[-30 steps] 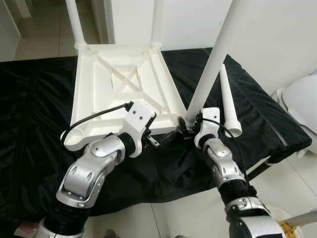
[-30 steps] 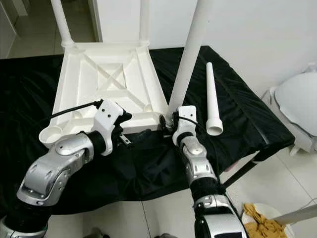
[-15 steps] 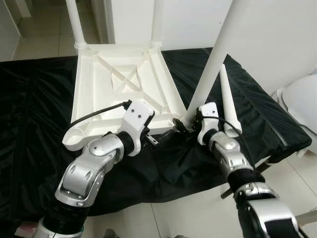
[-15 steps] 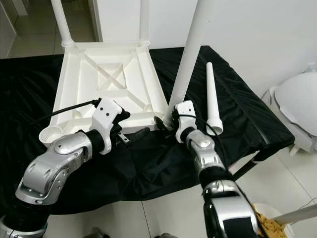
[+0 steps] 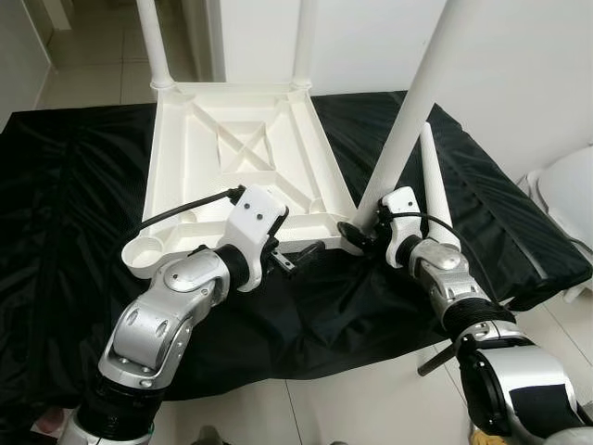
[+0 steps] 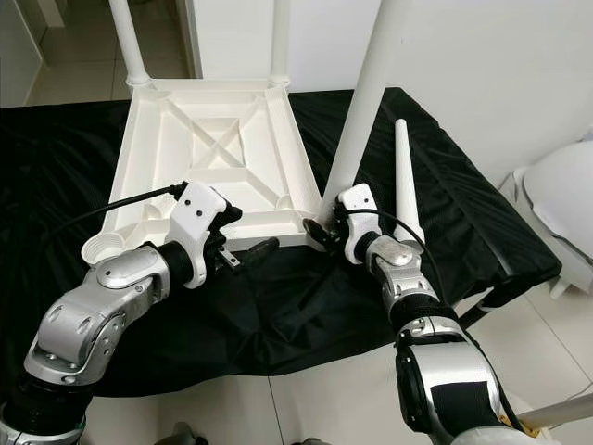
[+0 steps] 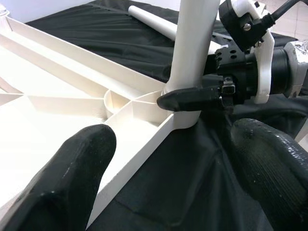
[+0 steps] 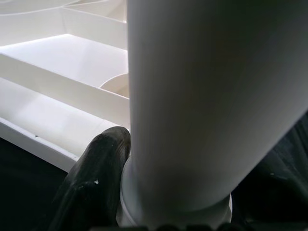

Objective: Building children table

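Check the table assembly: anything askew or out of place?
One leg lies loose on the black cloth, and the near-left socket has none. The right gripper clamps the near-right leg at its base; that leg looks tilted.
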`<state>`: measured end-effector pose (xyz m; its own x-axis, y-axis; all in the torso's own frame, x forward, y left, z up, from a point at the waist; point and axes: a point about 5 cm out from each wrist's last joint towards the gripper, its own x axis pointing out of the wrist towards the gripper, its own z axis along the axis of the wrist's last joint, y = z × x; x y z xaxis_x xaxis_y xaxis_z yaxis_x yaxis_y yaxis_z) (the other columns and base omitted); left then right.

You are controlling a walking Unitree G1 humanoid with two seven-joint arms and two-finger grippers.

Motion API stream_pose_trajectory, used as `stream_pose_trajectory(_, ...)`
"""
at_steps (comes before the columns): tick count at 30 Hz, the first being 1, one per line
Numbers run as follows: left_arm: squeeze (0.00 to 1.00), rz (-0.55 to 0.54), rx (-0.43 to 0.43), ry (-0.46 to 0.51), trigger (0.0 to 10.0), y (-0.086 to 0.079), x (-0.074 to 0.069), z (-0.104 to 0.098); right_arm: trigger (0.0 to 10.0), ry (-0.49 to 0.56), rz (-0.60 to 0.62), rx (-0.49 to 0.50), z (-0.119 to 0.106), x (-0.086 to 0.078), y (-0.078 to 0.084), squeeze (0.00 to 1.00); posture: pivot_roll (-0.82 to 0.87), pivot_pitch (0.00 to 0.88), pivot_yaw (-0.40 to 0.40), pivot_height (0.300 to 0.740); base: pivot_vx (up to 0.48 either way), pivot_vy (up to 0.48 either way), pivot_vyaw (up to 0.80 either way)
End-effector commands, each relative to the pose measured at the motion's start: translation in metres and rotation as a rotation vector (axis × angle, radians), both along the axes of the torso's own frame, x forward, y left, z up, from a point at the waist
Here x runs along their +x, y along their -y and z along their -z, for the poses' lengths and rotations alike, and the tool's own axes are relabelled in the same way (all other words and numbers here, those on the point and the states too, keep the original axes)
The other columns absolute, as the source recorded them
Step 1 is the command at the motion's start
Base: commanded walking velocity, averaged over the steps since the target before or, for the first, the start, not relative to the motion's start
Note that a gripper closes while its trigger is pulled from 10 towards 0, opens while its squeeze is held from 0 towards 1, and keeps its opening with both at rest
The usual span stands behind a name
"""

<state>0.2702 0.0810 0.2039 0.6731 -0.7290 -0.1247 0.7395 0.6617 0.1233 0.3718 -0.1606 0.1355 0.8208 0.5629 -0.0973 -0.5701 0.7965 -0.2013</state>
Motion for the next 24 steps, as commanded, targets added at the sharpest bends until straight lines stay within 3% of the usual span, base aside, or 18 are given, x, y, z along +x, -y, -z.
stream_pose_trajectory(1,0.0,-0.04,0.005,0.009,10.0,-0.002,0.0,-0.001,0.0,-0.086,-0.035,-0.003,0.021,-0.009,0.0,0.0,0.03,0.056,-0.034,0.74,0.0,0.0,0.0)
stream_pose_trajectory(11,0.0,-0.034,0.009,0.007,10.0,-0.002,0.0,-0.001,0.0,-0.048,0.091,0.037,0.023,-0.008,0.005,0.0,0.02,0.055,-0.032,0.74,0.0,0.0,0.0)
stream_pose_trajectory(18,0.0,-0.034,0.008,0.008,10.0,-0.001,0.002,-0.001,0.0,-0.005,0.346,0.106,0.024,-0.005,0.011,0.0,0.02,0.047,-0.037,0.74,0.0,0.0,0.0)
stream_pose_trajectory(24,0.0,-0.038,0.007,0.011,10.0,-0.001,0.002,-0.001,0.0,0.01,0.485,0.131,0.029,-0.008,0.016,0.0,0.02,0.042,-0.041,0.74,0.0,0.0,0.0)
